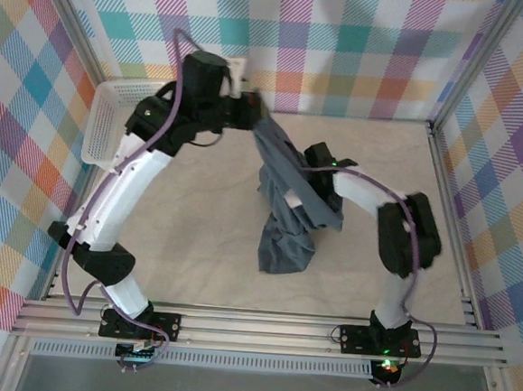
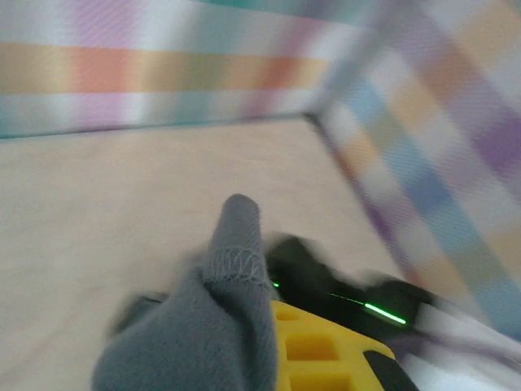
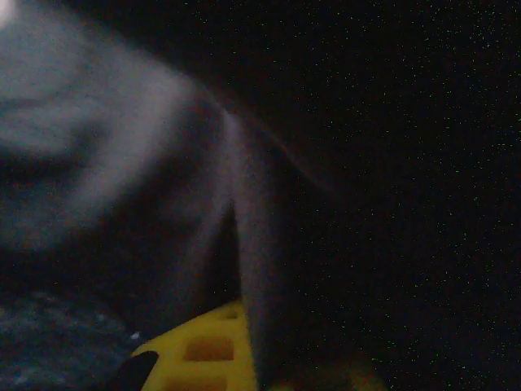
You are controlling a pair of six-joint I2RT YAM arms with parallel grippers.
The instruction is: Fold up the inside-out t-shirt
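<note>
Beige tabletop [image 1: 195, 236], plaid walls [image 1: 346, 39]; left gripper [image 1: 252, 113], right gripper [image 3: 244, 362] clench t-shirt [image 1: 285, 243].

A white mesh basket [image 1: 113, 120] sits at the upper left, at the left edge of the beige bench [image 1: 195, 236]. Checked walls [image 1: 346, 48] in pastel colours close off the back and both sides. Grey metal rails [image 1: 260, 327] run across the bottom.
</note>
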